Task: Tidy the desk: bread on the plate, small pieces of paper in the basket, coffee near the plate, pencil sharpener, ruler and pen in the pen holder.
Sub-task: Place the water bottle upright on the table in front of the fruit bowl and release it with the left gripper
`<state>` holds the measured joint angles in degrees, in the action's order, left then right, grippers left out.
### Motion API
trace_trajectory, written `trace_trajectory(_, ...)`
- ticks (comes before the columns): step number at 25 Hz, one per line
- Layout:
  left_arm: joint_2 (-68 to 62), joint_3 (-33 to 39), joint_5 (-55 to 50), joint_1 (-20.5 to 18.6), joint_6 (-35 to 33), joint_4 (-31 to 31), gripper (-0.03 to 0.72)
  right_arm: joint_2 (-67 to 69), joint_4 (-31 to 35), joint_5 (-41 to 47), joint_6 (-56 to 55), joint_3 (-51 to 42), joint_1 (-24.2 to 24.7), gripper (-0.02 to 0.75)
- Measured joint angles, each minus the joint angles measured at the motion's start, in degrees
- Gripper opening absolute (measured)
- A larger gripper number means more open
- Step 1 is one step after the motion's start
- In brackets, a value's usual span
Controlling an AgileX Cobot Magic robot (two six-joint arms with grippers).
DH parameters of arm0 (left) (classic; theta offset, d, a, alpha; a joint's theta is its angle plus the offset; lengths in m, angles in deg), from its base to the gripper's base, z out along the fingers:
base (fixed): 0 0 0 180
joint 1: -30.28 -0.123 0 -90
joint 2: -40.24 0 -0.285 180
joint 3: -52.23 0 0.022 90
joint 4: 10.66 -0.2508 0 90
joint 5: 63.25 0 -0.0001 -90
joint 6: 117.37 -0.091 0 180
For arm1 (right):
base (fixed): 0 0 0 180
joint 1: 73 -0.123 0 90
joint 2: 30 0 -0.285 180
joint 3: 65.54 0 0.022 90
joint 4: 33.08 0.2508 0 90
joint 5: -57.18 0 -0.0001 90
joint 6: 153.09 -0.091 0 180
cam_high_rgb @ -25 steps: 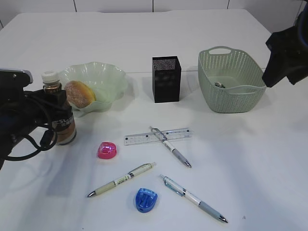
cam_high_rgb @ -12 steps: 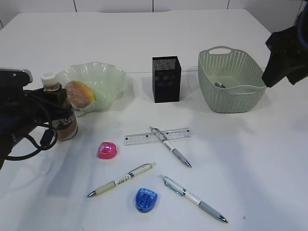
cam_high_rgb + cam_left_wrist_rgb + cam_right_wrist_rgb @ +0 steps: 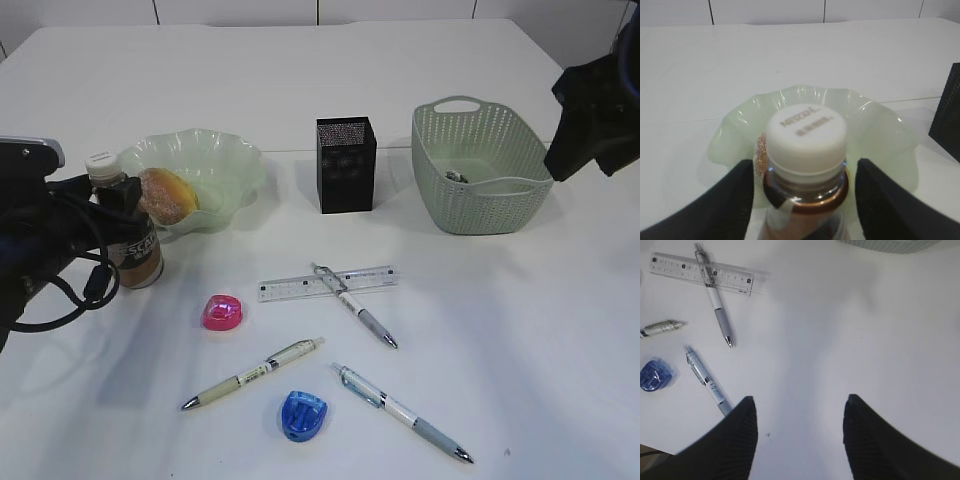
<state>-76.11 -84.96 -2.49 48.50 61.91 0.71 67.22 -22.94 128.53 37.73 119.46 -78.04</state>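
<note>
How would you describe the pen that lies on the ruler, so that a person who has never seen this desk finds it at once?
Start at the black mesh pen holder in the middle of the desk and look toward the near edge, where a clear ruler lies flat. One pen lies slantwise across that ruler, its tip pointing to the near right. The other two pens lie nearer, directly on the desk, touching no ruler.

Office-like — white desk, pens

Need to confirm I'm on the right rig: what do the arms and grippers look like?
Both arms are black. The left arm carries looping black cables and a silver-grey block on top. The left gripper and right gripper each have two broad, matte black fingers with rounded tips. No markings are visible.
</note>
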Motion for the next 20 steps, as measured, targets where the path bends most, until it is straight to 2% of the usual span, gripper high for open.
trace_trajectory(6,0.00,0.00,1.59,0.00,0.00,0.00,0.485,0.00,0.00,0.00,0.00,0.00,0.00,0.439)
trace_trajectory(20,5.38,0.00,3.49,0.00,-1.61,-0.27,0.489,0.00,0.24,0.00,0.00,0.00,0.00,0.439)
